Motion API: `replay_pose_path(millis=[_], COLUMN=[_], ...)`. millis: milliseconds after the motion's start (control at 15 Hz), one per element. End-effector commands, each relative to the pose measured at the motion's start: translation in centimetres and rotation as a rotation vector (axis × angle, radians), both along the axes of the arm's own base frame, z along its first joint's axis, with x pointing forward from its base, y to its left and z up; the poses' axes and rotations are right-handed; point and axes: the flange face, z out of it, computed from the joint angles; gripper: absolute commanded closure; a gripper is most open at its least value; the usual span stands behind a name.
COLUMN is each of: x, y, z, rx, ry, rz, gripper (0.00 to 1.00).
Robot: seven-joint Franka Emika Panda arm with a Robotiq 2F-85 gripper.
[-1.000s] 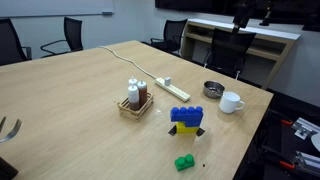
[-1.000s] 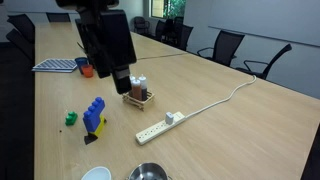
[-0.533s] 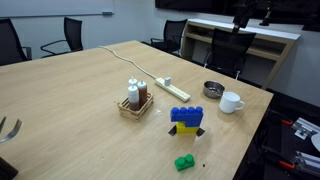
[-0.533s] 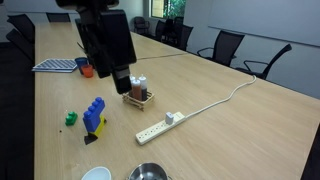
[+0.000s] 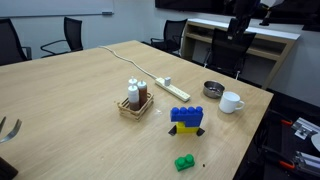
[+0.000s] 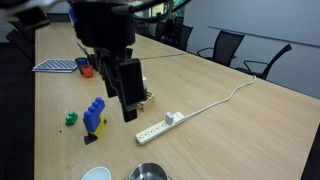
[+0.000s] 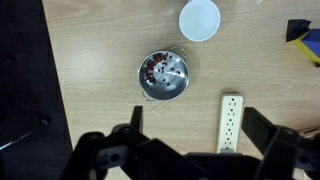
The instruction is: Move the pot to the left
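The gripper (image 7: 196,118) is spread wide, nothing betw. the jaws, and hangs well above the table (image 5: 70,90). In the wrist view its two fingers (image 7: 135,118) frame wood and the power strip at the bottom edge. The pot (image 7: 164,76) sits at approx. 11 o'clock from that gap, not centred under it. It's upright, w/ a shiny rim and speckled bits inside, can't tell what. At the pot's 1 o'clock, near but apart, is the white mug (image 7: 199,18). At its 4 o'clock is the power strip (image 7: 231,120), close, not touching. A blue block (image 7: 303,35) shows at 2 o'clock, at the frame's edge. In an exterior view the pot (image 5: 213,89) is near the table's far end, mug at its 4 o'clock, rack of bottles (image 5: 135,100) well apart at 9 o'clock. Step, as I judge it: approach, pre-grasp, pot untouched. Next move prob. needs a shift toward 11 o'clock until one finger is over the rim. Then drop, pinch the wall and carry the pot left w/o knocking mug or strip.
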Motion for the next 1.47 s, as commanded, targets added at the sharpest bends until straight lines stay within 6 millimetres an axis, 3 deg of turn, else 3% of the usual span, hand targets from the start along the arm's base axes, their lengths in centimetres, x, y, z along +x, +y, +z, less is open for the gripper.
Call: replay_pose_path(millis=[0, 333, 400, 533, 867, 1400], x=[1.8, 3.5, 2.6, 3.2, 3.8, 5.0], y=[-0.7, -0.9, -0.7, -0.8, -0.8, -1.1], z=[-3.1, -8.7, -8.1, -9.3, -9.5, -18.3], rx=[0.086, 0.072, 0.086, 0.084, 0.094, 0.132], ry=[0.034, 0.123, 0.118, 0.136, 0.128, 0.186], rz=[-0.019, -0.024, -0.024, -0.024, -0.021, 0.028], gripper=[0.0, 0.0, 0.0, 0.0, 0.0, 0.0])
